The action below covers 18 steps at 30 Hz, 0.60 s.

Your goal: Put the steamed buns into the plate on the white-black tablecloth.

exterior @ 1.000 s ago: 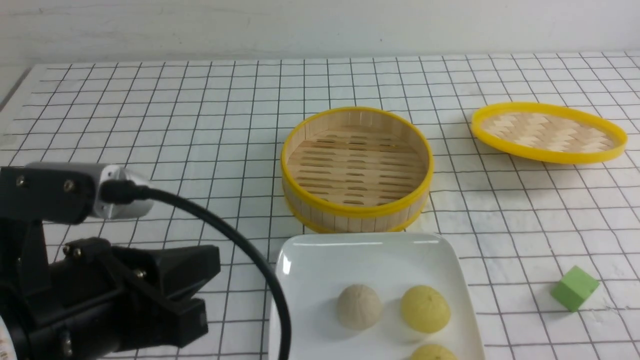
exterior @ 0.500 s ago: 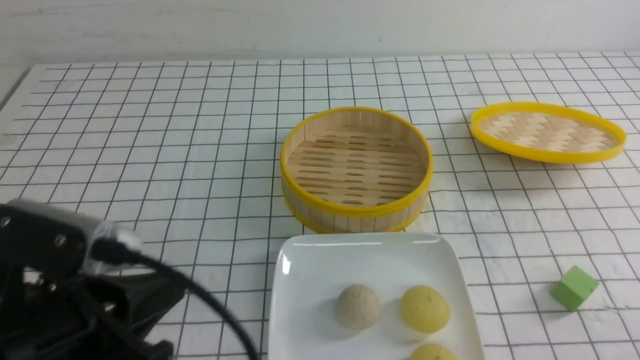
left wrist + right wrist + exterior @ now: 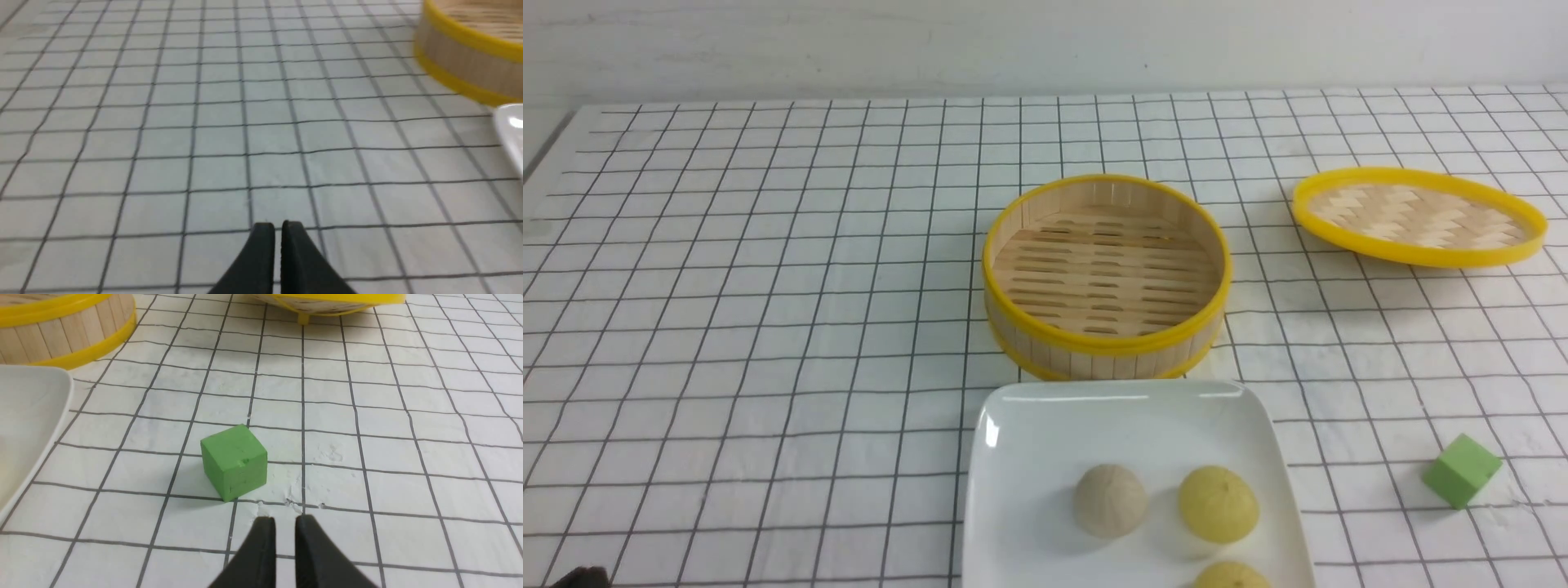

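While both claws are hanging empty over the white-black tablecloth (image 3: 768, 327), left gripper (image 3: 278, 225) barely parted, right gripper (image 3: 284, 519) slightly released near green cube (image 3: 234, 461), three steamed buns (image 3: 1109, 500) are sitting in the plate (image 3: 1045, 441); steamer (image 3: 1106, 276) behind, lid (image 3: 1419, 216) beyond.

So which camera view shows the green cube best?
The right wrist view: the green cube sits close and whole. The front view shows it small, near the right edge. The left wrist view misses it.

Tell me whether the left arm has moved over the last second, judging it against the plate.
Yes. It has pulled back toward the robot, away from the plate, and has almost left the front view.
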Each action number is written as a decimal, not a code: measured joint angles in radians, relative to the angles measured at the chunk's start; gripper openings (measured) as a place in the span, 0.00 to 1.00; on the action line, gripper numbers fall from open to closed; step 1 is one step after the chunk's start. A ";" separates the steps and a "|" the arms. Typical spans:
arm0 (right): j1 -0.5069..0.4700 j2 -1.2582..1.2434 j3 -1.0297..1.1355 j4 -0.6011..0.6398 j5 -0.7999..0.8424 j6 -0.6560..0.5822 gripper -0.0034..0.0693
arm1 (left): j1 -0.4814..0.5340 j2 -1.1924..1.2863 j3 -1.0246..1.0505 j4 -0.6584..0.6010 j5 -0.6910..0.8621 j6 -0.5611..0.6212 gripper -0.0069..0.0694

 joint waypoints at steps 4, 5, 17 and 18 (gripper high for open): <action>-0.001 0.000 0.000 0.000 -0.001 0.000 0.19 | 0.097 -0.004 0.021 -0.008 -0.015 0.003 0.16; -0.001 0.000 0.000 0.000 -0.001 0.000 0.20 | 0.101 -0.005 0.021 -0.008 -0.016 0.003 0.16; -0.001 0.000 0.000 0.000 -0.001 0.000 0.22 | 0.102 -0.005 0.021 -0.009 -0.017 0.004 0.19; -0.001 0.000 0.000 0.000 -0.001 0.000 0.22 | 0.102 -0.005 0.021 -0.009 -0.017 0.004 0.19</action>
